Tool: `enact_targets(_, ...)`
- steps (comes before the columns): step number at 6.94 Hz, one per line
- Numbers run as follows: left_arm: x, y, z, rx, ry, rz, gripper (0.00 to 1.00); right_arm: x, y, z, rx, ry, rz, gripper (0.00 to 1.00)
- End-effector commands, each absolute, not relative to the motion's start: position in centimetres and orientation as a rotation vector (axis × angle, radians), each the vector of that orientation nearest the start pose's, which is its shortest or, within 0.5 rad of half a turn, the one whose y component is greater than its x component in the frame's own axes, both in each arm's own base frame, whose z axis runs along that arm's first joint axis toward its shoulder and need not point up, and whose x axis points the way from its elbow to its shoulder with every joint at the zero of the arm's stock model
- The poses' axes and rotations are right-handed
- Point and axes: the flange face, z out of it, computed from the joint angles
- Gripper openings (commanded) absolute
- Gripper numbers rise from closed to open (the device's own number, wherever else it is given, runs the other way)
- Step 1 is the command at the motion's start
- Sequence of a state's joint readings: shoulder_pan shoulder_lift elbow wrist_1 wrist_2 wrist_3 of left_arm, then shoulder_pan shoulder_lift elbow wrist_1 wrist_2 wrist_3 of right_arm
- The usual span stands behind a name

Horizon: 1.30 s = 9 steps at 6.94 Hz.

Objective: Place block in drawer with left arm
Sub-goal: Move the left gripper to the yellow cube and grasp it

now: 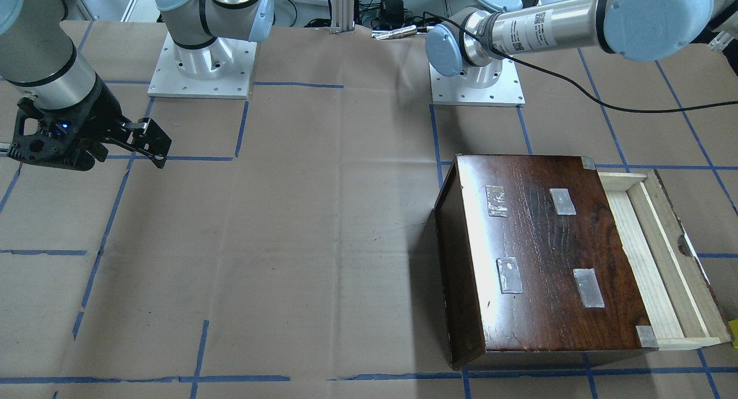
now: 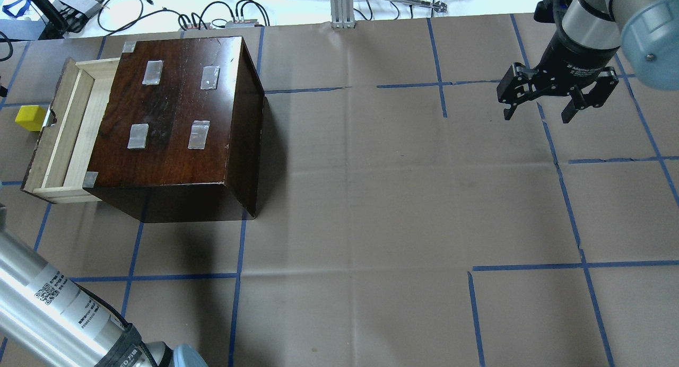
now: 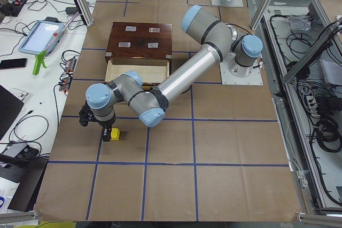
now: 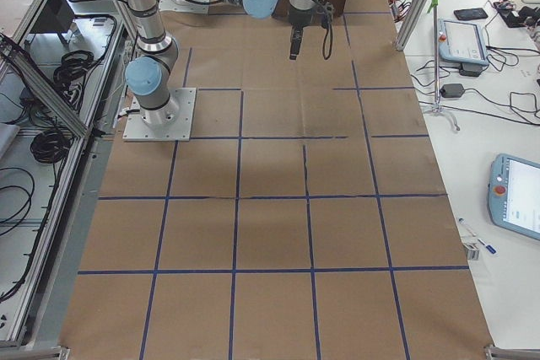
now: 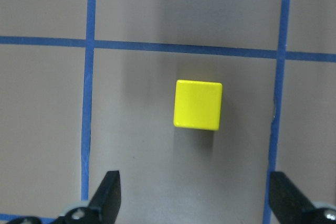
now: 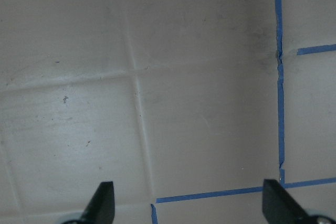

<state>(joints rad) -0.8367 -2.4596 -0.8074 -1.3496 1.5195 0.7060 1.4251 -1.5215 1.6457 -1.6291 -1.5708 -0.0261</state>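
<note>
1. The yellow block (image 5: 198, 104) sits on the bench (image 5: 47, 129), just outside the open drawer (image 2: 79, 128) front.
2. The left arm (image 3: 181, 76) jaws hang spread wide above it, with the block centred between them and untouched.
3. The right jaws gape too, well apart.

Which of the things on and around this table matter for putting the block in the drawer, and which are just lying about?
For the job: block; drawer, pulled open from the dark box; left gripper, open near the block.

Lying about: right gripper, open, far from the box; teach pendant and phone off to the side.
</note>
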Motion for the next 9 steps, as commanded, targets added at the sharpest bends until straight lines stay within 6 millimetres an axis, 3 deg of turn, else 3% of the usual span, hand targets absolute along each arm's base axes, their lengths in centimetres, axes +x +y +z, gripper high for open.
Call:
enact_targets(1,44.6,-72.3,25.2,-0.01,3.14,-0.12,0.99,5.9,-51.7,43.2,0.19,3.129,0.103,1.0)
enact_targets(3,45.0,-72.6,20.6,0.068,3.163,-0.069,0.99,5.9,-51.7,43.2,0.187,3.129,0.103,1.0)
enact_targets(4,45.1,-72.8,19.0,0.092,3.165,-0.064,0.99,5.9,-51.7,43.2,0.187,3.128,0.105,1.0)
enact_targets(5,45.0,-73.0,19.0,0.103,3.159,-0.076,0.98,5.9,-51.7,43.3,0.187,3.129,0.101,1.0)
enact_targets(8,45.2,-73.2,19.6,0.096,3.149,-0.097,0.39,5.9,-51.7,43.2,0.187,3.128,0.105,1.0)
enact_targets(9,45.3,-73.4,20.4,0.098,3.137,-0.112,0.36,5.9,-51.8,43.2,0.19,3.129,0.103,1.0)
